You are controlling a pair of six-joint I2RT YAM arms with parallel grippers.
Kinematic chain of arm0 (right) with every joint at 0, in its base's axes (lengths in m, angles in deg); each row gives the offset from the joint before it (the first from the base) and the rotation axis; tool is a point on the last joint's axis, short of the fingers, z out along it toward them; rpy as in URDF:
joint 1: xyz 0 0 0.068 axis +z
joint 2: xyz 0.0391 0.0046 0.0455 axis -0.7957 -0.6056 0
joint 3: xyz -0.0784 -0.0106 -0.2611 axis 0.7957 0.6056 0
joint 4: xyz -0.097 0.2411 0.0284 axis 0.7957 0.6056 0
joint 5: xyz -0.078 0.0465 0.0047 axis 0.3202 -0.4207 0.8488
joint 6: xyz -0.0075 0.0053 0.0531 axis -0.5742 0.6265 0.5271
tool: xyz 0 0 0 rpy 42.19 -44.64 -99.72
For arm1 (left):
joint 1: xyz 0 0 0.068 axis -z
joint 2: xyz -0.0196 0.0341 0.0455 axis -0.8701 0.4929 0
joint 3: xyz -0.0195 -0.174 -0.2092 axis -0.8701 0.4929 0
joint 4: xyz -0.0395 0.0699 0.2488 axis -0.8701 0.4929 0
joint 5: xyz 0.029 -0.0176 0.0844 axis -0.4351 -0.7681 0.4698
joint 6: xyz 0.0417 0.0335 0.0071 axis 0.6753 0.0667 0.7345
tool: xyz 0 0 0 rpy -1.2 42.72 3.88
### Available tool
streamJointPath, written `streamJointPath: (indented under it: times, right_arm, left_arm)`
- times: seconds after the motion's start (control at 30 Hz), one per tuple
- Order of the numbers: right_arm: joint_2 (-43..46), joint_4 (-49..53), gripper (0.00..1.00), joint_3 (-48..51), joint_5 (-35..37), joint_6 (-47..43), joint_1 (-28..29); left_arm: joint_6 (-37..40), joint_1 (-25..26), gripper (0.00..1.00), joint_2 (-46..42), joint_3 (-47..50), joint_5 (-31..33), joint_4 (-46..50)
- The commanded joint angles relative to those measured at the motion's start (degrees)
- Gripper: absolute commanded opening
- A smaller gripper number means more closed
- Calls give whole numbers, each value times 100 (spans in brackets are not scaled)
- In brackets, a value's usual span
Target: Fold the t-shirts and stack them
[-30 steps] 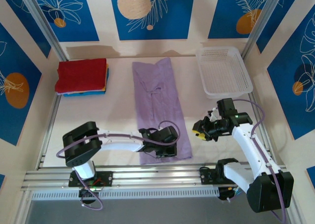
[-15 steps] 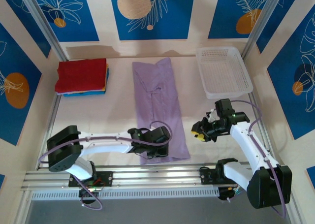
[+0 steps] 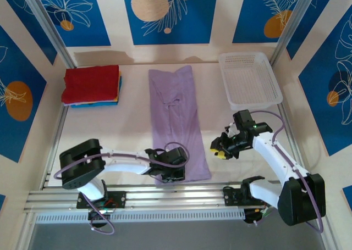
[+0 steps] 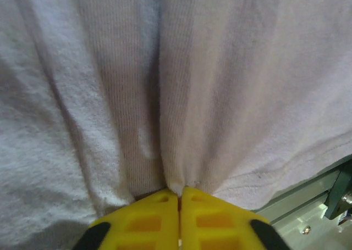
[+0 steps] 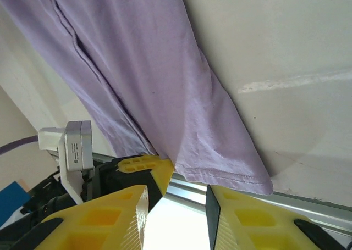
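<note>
A lavender t-shirt (image 3: 175, 112) lies as a long folded strip down the middle of the table. My left gripper (image 3: 168, 172) sits at its near hem. In the left wrist view the yellow jaws (image 4: 179, 192) are shut, with a small pinch of the lavender cloth (image 4: 220, 85) between their tips. My right gripper (image 3: 220, 148) hovers open just right of the strip, near its lower right corner. The right wrist view shows nothing between its fingers (image 5: 176, 198), with the shirt's hem (image 5: 148, 68) beyond them. A stack of folded t-shirts (image 3: 91, 85), red on top, sits at the far left.
A white perforated basket (image 3: 245, 55) stands at the far right, behind my right arm. The aluminium rail (image 3: 181, 195) runs along the near edge, just below the shirt's hem. Bare table lies between the strip and the stack.
My left gripper has slid toward the near edge and a little left along the shirt's hem. My right gripper has drifted left, closer to the shirt's right edge.
</note>
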Motion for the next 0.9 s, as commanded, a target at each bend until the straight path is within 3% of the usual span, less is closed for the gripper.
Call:
streamJointPath:
  times: [0.0,0.17,0.43,0.7,0.87]
  right_arm:
    - [-26,178,36,-76,323,66,229]
    - [-38,175,37,216,685,439,836]
    - [-252,-68,37,853,1003,1140,1765]
    - [-646,-761,37,1097,786,1374,2256]
    - [-987,-987,37,1030,795,1276,2304]
  left_arm:
    - [-41,-27,16,25,-216,-256,188]
    - [479,-98,27,-504,-792,525,1803]
    - [764,-587,36,-1662,-368,674,2903]
    - [706,-827,36,-2215,530,321,2861]
    - [427,-825,36,-2068,984,148,1950]
